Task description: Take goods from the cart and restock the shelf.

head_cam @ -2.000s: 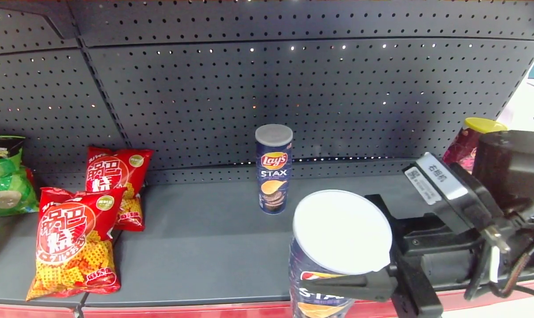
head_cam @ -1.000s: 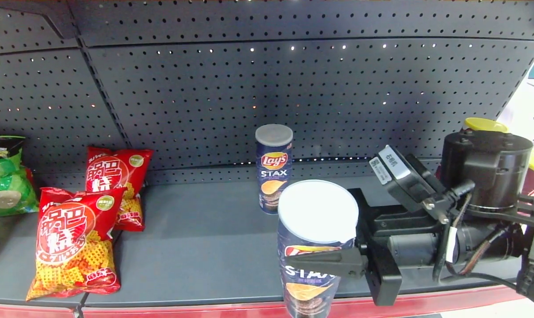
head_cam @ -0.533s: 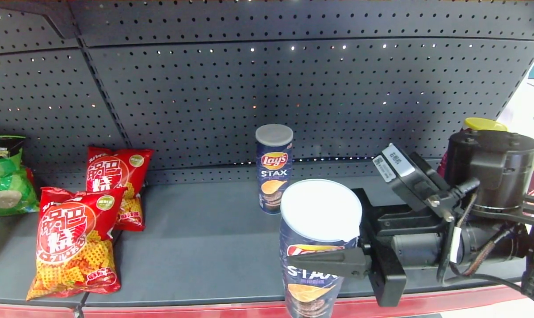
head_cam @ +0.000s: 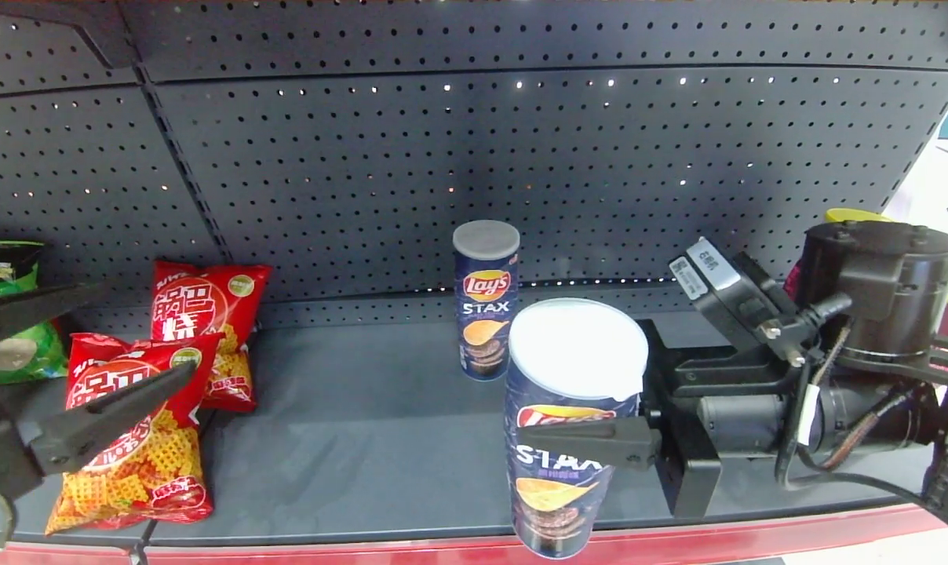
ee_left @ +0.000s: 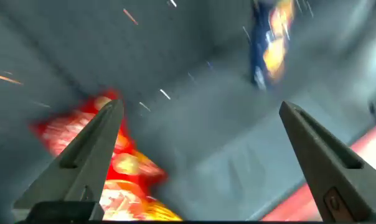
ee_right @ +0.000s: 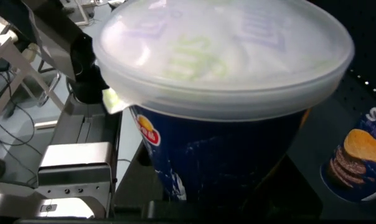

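A dark blue chip can (head_cam: 556, 494) with a white lid hangs upright over the front of the grey shelf board (head_cam: 348, 439), with my right gripper (head_cam: 576, 439) shut on its side. In the right wrist view the same can (ee_right: 225, 124) is close up. A second, matching can (head_cam: 486, 298) stands farther back near the pegboard, behind and left of the held one; the right wrist view also shows it (ee_right: 356, 155). My left gripper (head_cam: 148, 326) is open at the left, in front of the red bags. In the left wrist view the left gripper (ee_left: 197, 112) holds nothing.
Two red snack bags (head_cam: 129, 424) (head_cam: 211, 322) lean at the shelf's left, with a green bag (head_cam: 7, 329) beyond them. A pegboard wall (head_cam: 443, 157) closes the back. A red strip (head_cam: 364, 549) runs along the front edge. A yellow-lidded item (head_cam: 851, 213) sits far right.
My right gripper carried the can leftward and a little deeper over the shelf. My left gripper has come into the head view from the left, open.
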You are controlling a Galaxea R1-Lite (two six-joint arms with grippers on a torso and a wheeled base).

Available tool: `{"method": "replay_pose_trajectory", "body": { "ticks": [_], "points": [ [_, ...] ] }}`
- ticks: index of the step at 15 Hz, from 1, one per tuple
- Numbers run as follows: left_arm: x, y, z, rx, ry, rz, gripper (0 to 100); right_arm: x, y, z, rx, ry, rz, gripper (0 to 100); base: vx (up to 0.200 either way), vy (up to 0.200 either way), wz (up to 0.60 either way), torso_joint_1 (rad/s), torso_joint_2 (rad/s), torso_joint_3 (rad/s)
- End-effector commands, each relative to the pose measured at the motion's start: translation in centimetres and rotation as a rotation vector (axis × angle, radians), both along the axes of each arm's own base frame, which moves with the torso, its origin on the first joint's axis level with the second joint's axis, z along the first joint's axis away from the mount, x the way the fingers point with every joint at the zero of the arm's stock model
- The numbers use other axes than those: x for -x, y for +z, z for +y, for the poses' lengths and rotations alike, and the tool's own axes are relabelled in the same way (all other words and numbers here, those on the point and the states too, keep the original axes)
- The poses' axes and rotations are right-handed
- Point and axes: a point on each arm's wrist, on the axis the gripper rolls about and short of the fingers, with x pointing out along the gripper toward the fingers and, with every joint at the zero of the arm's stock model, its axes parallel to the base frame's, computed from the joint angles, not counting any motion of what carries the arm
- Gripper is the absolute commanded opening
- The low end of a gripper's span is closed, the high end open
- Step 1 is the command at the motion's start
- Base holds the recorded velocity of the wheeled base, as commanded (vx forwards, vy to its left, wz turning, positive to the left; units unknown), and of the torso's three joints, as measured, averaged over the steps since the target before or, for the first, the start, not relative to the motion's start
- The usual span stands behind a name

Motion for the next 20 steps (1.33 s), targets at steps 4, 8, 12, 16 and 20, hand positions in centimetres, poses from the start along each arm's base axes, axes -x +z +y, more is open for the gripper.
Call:
{"method": "replay_pose_trajectory", "body": {
  "ticks": [4,8,12,16,20],
  "points": [
    [-7.2,-3.6,-3.4,0.119,-0.212,0.215,100,-0.6,-0.3,-0.5,0.000,-0.029,0.012,0,0.000,0.000,0.00,0.000,0.00,0.000],
    [-12.6,-4.3,-6.7,0.125,-0.286,0.255,100,-1.2,-0.7,-0.2,0.008,-0.033,0.028,0,0.000,0.000,0.00,0.000,0.00,0.000],
    [-18.0,-5.4,-8.8,0.121,-0.326,0.281,100,-2.0,-0.7,0.0,0.005,-0.048,0.033,0,0.000,0.000,0.00,0.000,0.00,0.000],
    [-20.1,-8.0,-12.3,0.098,-0.416,0.342,100,-3.0,-0.7,0.1,-0.013,-0.066,0.036,0,0.000,0.000,0.00,0.000,0.00,0.000],
    [-22.8,-8.9,-15.3,0.096,-0.464,0.319,100,-3.5,-0.8,-0.4,-0.022,-0.093,0.048,0,0.000,0.000,0.00,0.000,0.00,0.000]
  ]
}}
